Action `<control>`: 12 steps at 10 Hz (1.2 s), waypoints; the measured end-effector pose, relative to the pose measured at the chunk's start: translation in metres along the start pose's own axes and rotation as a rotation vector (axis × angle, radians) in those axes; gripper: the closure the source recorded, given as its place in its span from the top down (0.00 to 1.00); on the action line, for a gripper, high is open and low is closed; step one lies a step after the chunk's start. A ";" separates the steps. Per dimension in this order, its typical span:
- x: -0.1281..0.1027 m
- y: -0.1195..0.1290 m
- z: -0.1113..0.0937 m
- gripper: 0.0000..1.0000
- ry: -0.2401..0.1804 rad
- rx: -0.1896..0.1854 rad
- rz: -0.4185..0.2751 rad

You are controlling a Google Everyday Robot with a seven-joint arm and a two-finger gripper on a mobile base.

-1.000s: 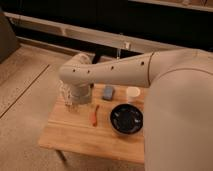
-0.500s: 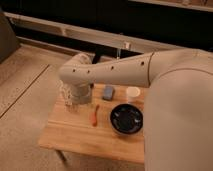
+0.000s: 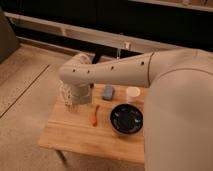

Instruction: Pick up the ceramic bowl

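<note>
The ceramic bowl (image 3: 126, 119) is wide, round and glossy black with faint light specks inside. It sits on the right part of the small wooden table (image 3: 70, 135). My white arm reaches in from the right across the table's back. My gripper (image 3: 74, 101) hangs at the arm's end over the table's back left corner, well left of the bowl and apart from it. It holds nothing that I can see.
A small white cup (image 3: 133, 93) stands just behind the bowl. A blue-grey block (image 3: 108, 92) lies at the table's back middle. An orange carrot-like item (image 3: 94, 115) lies between my gripper and the bowl. Speckled floor surrounds the table; a dark wall runs behind.
</note>
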 end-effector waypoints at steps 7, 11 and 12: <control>0.000 0.000 0.000 0.65 0.000 0.000 0.000; -0.007 -0.002 -0.007 0.65 -0.055 -0.002 0.004; -0.013 -0.003 -0.012 0.65 -0.101 -0.008 0.008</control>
